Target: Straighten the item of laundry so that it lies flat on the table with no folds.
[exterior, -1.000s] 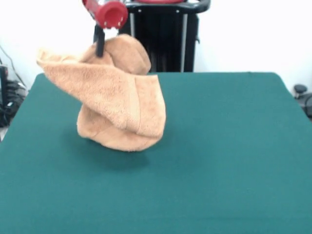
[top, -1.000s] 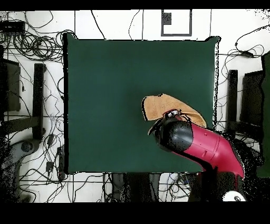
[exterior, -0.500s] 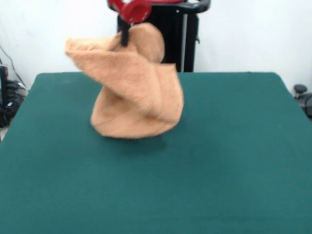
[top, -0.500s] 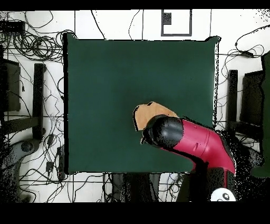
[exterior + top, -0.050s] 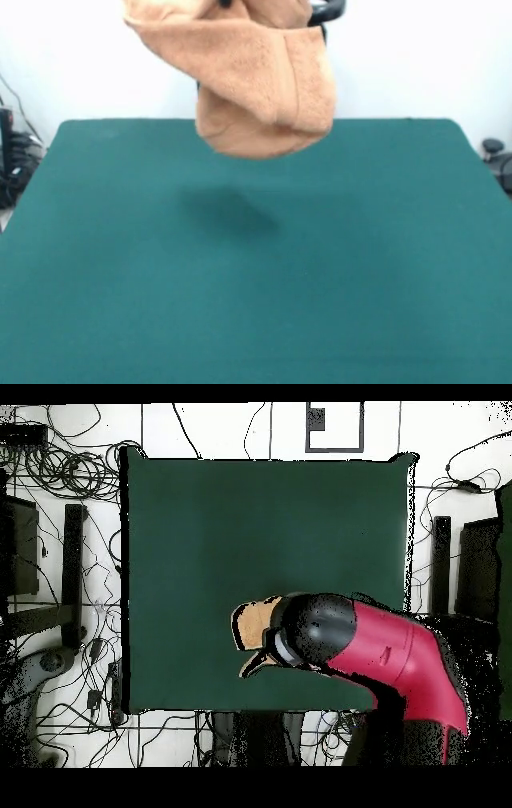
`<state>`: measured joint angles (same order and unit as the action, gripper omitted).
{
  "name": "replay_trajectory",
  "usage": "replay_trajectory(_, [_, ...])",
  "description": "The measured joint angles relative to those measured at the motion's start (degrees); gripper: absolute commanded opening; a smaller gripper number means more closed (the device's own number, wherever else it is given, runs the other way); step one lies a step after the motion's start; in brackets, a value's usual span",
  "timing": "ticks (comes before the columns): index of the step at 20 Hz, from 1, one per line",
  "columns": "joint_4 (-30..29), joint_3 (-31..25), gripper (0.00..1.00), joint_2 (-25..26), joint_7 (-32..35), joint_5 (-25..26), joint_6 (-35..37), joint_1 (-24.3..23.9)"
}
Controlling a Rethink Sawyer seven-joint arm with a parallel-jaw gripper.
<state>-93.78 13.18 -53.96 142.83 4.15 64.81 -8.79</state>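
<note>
While I watch the front camera, the light orange-tan terry-cloth towel [image 5: 256, 76] hangs clear of the wide dark green felt-covered worktop [image 5: 256, 272], bunched and folded on itself, with its upper part running off the top edge of the picture. Its lowest rounded fold sits below the worktop's far edge as I see it, and a soft dark shadow [image 5: 228, 216] lies on the green cloth beneath, apart from the fabric, so nothing of the towel touches the surface. One woven band runs down the right side of the hanging bundle. From the overhead camera I see the red and black arm [image 5: 385, 659] reaching in from the lower right, its rounded black end covering most of the towel; only a tan lobe pokes out on the arm's left, over the part of the worktop nearest the robot's base. I cannot make out the pincer itself in either view: it is above the frame in front and hidden under the arm from above, so I cannot tell how it stands.
</note>
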Motion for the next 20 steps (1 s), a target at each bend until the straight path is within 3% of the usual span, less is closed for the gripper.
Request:
replay_trajectory(7, [1.5, 0.0, 0.00, -1.0, 0.0, 0.0, -0.6, -2.2])
replay_trajectory(10, [0.6, -0.2, 0.00, -0.4, 0.0, 0.0, -5.3, -3.7])
replay_trajectory(11, [-0.7, -0.5, 0.00, 0.1, 0.0, 0.0, -11.1, -5.0])
replay_trajectory(20, [-6.7, -2.6, 0.00, 5.3, 0.0, 0.3, -35.2, -9.0])
